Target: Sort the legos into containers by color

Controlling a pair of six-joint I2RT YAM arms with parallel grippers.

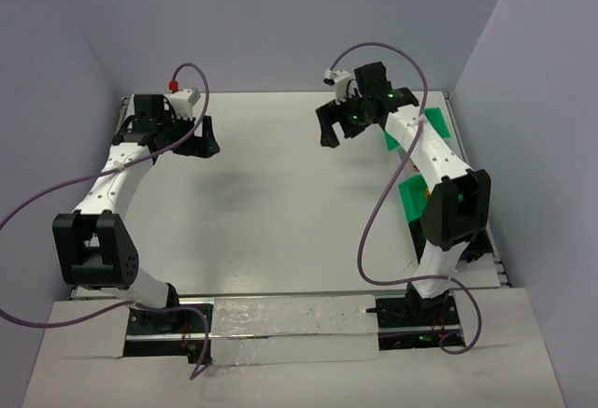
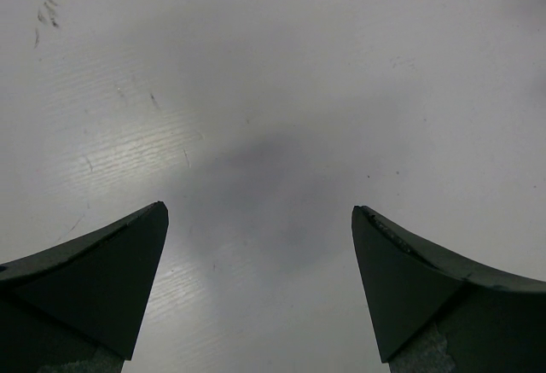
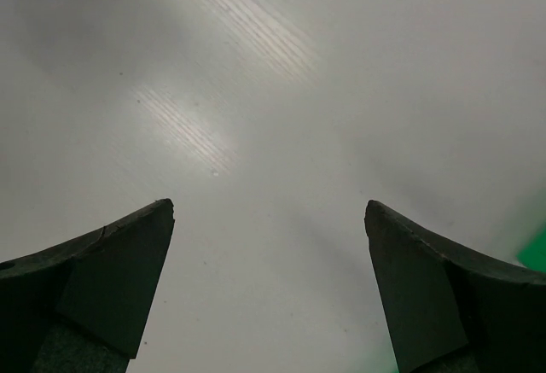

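A few red and yellow legos show among the containers, partly hidden by my right arm. Green containers (image 1: pixel 435 124) (image 1: pixel 410 199) stand along the table's right side, mostly covered by my right arm. A sliver of green container (image 3: pixel 537 250) shows at the right edge of the right wrist view. My left gripper (image 1: pixel 207 137) (image 2: pixel 260 211) is open and empty over bare white table at the far left. My right gripper (image 1: pixel 334 133) (image 3: pixel 270 205) is open and empty over bare table at the far middle-right, left of the containers.
Grey walls close in the white table (image 1: pixel 280 203) on the left, back and right. Purple cables (image 1: pixel 374 231) loop from both arms. The black arm bases (image 1: pixel 159 319) sit at the near edge.
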